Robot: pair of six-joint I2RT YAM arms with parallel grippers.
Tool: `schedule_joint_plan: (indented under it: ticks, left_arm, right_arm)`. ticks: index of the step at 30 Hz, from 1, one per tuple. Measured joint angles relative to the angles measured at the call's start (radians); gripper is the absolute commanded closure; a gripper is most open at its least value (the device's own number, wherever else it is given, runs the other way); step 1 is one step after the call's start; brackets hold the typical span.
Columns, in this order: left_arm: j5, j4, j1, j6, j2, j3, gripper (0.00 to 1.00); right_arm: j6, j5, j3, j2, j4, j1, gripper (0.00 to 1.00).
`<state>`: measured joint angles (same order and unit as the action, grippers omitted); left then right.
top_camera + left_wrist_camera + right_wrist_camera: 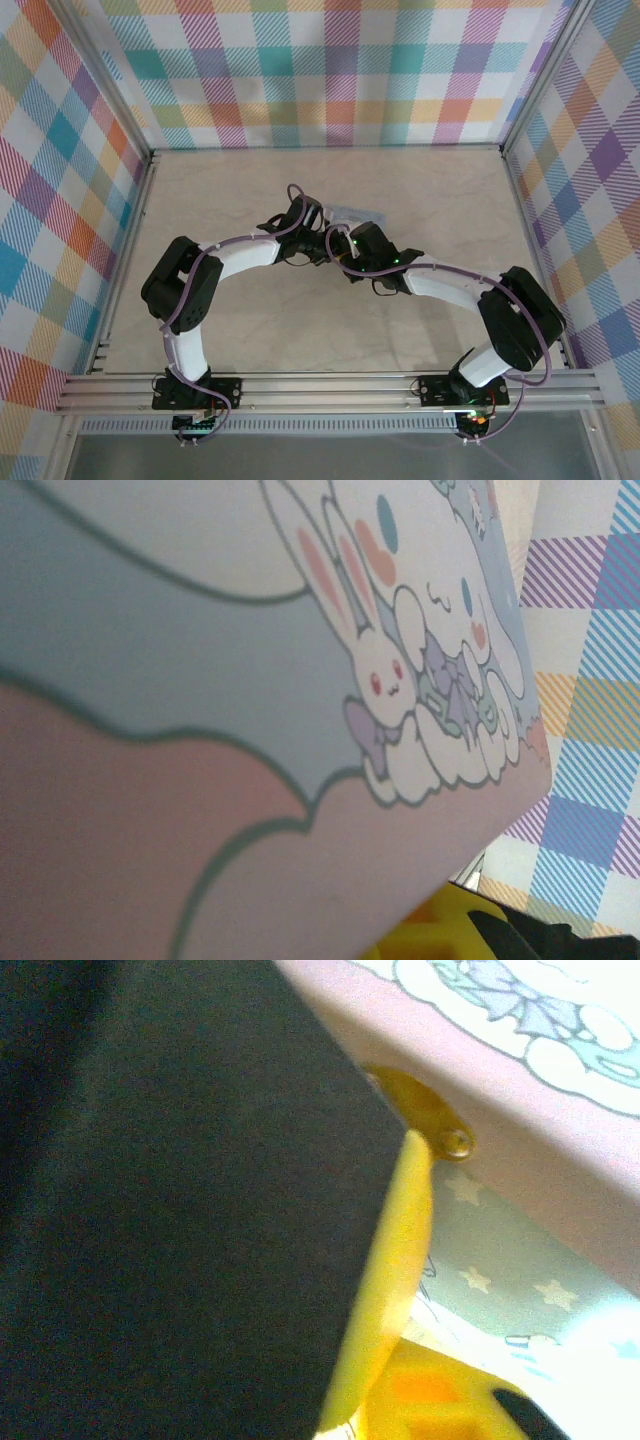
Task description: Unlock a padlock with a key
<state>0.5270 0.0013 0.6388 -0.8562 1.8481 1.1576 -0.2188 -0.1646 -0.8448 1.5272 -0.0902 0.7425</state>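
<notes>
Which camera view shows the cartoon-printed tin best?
The left wrist view: the tin is close, its printed lid with the white rabbit mostly sharp. The right wrist view gives a pink edge, some print and a brass fitting. The top external view gives a pale sliver between the arms.

Tin (365, 213) largely beneath left arm (245, 258) and right arm (440, 280) from above; close up, blurred, cut off by frame edges.

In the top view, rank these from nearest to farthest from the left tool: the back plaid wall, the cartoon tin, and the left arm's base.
1. Cartoon tin, right beside the left tool, mid-scene.
2. Back plaid wall, farther back, straight ahead.
3. Left arm's base, at the near edge, on the left.
</notes>
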Motion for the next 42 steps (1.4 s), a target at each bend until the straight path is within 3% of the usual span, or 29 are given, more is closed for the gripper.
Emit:
schedule_joint_plan:
  ticks: [6,10,11,21,27,29,35,42]
  left_arm:
    - [-0.005,-0.003,-0.001,0.009,-0.001,0.0,0.99]
    - [-0.005,-0.003,-0.001,0.013,-0.002,0.0,0.92]
    - [-0.005,-0.003,-0.001,0.015,-0.002,0.0,0.9]
    - [-0.042,-0.011,0.0,0.066,-0.004,-0.082,0.83]
    - [-0.06,-0.018,0.002,0.095,-0.006,-0.123,0.68]
    - [-0.063,-0.018,0.002,0.097,-0.013,-0.131,0.61]
    - [-0.1,-0.063,0.003,0.133,-0.109,-0.171,0.55]
    - [-0.194,-0.132,-0.015,0.203,-0.272,-0.17,0.45]
  right_arm:
    - [0.023,0.003,0.0,0.0,0.0,0.003,0.99]
    - [0.022,0.003,0.001,0.0,-0.001,0.002,0.66]
    - [0.019,0.005,0.003,0.0,0.0,0.003,0.63]
    - [-0.062,0.023,0.113,-0.092,-0.002,0.003,0.59]
    - [-0.114,0.026,0.142,-0.116,-0.002,0.003,0.59]
    - [-0.135,0.026,0.146,-0.116,-0.001,0.003,0.56]
    - [-0.196,0.024,0.162,-0.142,-0.003,0.003,0.43]
    - [-0.26,0.02,0.164,-0.264,-0.031,-0.017,0.35]
